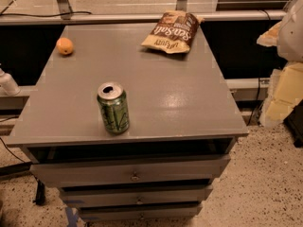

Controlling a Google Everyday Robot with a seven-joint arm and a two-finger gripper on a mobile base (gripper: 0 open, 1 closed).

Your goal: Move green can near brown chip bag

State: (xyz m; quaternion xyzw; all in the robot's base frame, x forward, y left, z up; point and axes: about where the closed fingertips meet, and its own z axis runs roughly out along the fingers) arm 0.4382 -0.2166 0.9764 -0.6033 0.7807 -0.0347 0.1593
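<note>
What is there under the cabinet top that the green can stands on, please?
Under the cabinet top are three drawer fronts with small knobs; their insides are hidden. The gripper is in view at the right edge.

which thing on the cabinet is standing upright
The green can, near the front edge; the brown chip bag lies flat, the orange is round. Gripper in view at the right edge.
</note>
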